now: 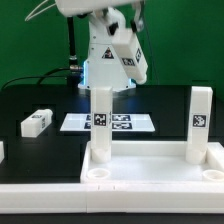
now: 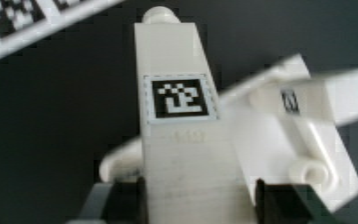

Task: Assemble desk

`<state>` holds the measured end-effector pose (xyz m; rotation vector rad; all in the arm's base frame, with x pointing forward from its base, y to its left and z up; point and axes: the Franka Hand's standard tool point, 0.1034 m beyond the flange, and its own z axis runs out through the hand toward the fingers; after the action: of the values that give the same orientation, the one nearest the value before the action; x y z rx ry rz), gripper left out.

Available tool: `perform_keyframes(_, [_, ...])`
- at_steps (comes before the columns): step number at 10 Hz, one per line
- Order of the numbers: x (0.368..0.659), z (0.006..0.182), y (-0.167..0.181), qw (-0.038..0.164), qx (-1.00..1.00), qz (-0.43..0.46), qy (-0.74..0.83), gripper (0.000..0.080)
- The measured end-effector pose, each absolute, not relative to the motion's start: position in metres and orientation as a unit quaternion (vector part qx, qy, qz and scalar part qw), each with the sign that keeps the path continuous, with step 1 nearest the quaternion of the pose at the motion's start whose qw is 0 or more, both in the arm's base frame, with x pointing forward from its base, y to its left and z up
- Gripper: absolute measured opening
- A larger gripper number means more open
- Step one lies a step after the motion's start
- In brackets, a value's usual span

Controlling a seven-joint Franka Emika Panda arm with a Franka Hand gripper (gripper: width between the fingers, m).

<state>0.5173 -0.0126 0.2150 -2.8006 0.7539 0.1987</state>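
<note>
Desk tabletop (image 1: 150, 165) lies at the front of the table (image 1: 30, 95), one leg (image 1: 200, 120) upright in its corner on the exterior view's right and a second upright in the other corner, while I see the gripper (image 2: 194, 195), jaws narrow, apparently clamping a third leg (image 2: 172, 100) high above the table.

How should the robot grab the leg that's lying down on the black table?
Take the lying leg around its middle, coming straight down from above. It lies flat on its side, and its two long sides are straight and parallel, so they should be easy to squeeze evenly without it tipping.
</note>
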Motion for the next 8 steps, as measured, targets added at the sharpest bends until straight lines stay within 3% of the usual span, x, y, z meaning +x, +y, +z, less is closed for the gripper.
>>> perform_keyframes(3, [0.523, 0.212, -0.012, 0.097, -0.958, -0.032, 0.268, 0.0288])
perform_keyframes(4, [0.527, 0.211, -0.010, 0.075, -0.956, -0.071, 0.274, 0.0288])
perform_keyframes(5, [0.538, 0.210, -0.001, 0.029, -0.960, -0.096, 0.262, 0.0288])
perform_keyframes(6, [0.556, 0.220, 0.005, 0.011, -0.959, -0.136, 0.247, 0.0288])
perform_keyframes(8, [0.569, 0.230, 0.016, -0.006, -0.945, -0.214, 0.246, 0.0288])
